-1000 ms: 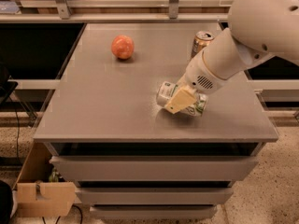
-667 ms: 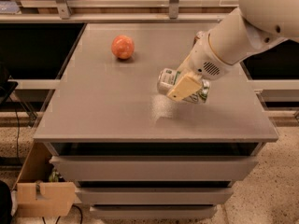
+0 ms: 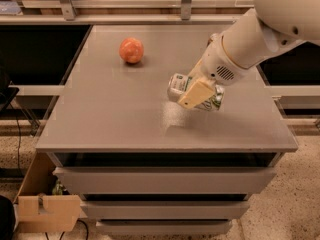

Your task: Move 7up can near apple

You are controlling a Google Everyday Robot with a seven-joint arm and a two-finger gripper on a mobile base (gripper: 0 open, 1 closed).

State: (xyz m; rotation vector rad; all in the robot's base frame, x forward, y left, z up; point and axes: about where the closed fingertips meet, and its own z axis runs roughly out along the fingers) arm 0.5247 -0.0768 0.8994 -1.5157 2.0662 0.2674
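- Lifted since a second ago, the 7up can (image 3: 176,84) now hangs on its side just above the table (image 3: 110,119).
- Across its middle the gripper (image 3: 197,91) has its jaws clamped tight.
- Away up-left of the jaws sits the apple (image 3: 131,50), well apart, with tabletop between.

Grey table (image 3: 110,114) — one apple (image 3: 131,50) on it
It sits far left; the gripper (image 3: 197,91) grips the 7up can (image 3: 176,84) over the right half.
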